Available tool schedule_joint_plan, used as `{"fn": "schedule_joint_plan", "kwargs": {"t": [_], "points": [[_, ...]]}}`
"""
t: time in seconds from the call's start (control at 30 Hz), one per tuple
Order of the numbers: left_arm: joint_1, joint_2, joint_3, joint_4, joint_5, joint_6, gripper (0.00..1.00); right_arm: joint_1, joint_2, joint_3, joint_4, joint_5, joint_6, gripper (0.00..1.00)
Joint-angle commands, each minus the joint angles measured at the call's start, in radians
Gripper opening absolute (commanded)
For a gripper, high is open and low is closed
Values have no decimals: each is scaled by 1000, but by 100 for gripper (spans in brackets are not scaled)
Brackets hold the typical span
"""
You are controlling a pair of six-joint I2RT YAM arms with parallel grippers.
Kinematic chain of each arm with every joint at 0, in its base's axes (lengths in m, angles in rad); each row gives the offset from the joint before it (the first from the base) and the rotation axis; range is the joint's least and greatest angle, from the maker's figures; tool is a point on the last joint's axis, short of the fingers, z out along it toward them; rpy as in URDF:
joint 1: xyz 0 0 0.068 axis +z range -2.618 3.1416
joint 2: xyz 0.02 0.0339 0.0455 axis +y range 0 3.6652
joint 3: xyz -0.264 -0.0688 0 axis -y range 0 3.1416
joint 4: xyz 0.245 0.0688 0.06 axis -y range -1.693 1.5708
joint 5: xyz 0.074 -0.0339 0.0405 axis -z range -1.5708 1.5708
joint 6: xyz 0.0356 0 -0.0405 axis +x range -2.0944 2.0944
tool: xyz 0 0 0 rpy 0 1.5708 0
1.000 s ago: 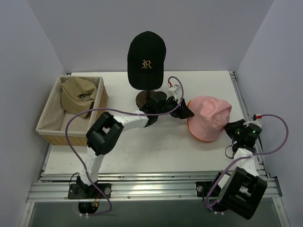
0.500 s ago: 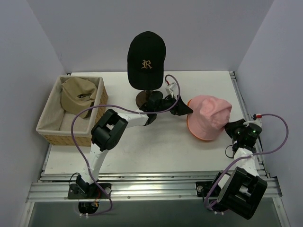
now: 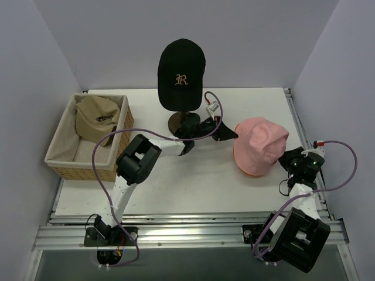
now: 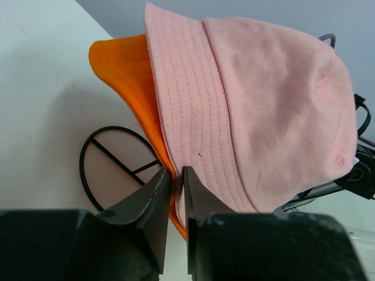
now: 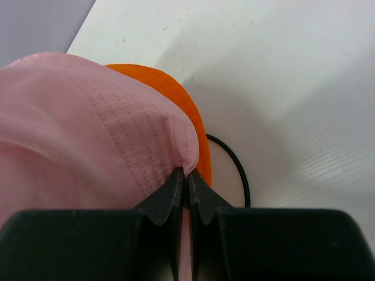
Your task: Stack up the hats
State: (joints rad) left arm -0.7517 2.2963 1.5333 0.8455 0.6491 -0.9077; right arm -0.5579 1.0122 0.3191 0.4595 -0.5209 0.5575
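Note:
The pale pink hat [image 3: 261, 146] with a bright orange underside is at the table's right. My left gripper [image 3: 231, 133] is at its left edge, jaws closed on the pink and orange brim [image 4: 177, 175]. My right gripper [image 3: 287, 158] is at the right edge, shut on the pink brim [image 5: 187, 175], with the orange underside [image 5: 170, 88] just beyond. The black cap [image 3: 181, 67] with a gold "R" sits high on a dark stand [image 3: 177, 122]. The tan cap [image 3: 96, 116] lies in a basket.
A lined wicker basket [image 3: 58, 155] stands at the table's left edge. A thin black wire ring [image 4: 111, 167] lies on the table under the pink hat, and shows again as a ring [image 5: 237, 167] in the right wrist view. Grey walls close in on three sides.
The left gripper has reached the hat's left edge and closed on the brim. The pink hat has shifted slightly right, showing less of its orange underside. The right gripper has kept its hold.

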Motion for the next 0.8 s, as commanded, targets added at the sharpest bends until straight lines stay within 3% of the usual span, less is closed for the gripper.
{"fn": "schedule_joint_plan", "kwargs": {"t": [0.0, 0.13, 0.53, 0.77], "points": [[-3, 11, 57, 52, 32, -7, 20, -7, -32, 46, 15, -13, -13, 0], [3, 9, 42, -40, -57, 29, 3, -8, -31, 61, 1, -2, -7, 0], [22, 75, 90, -189, -138, 56, 2, -8, 161, 74, 94, 15, 10, 0], [29, 54, 70, -195, -146, 78, 2, 0, 160, 78, 133, 1, 30, 0]]}}
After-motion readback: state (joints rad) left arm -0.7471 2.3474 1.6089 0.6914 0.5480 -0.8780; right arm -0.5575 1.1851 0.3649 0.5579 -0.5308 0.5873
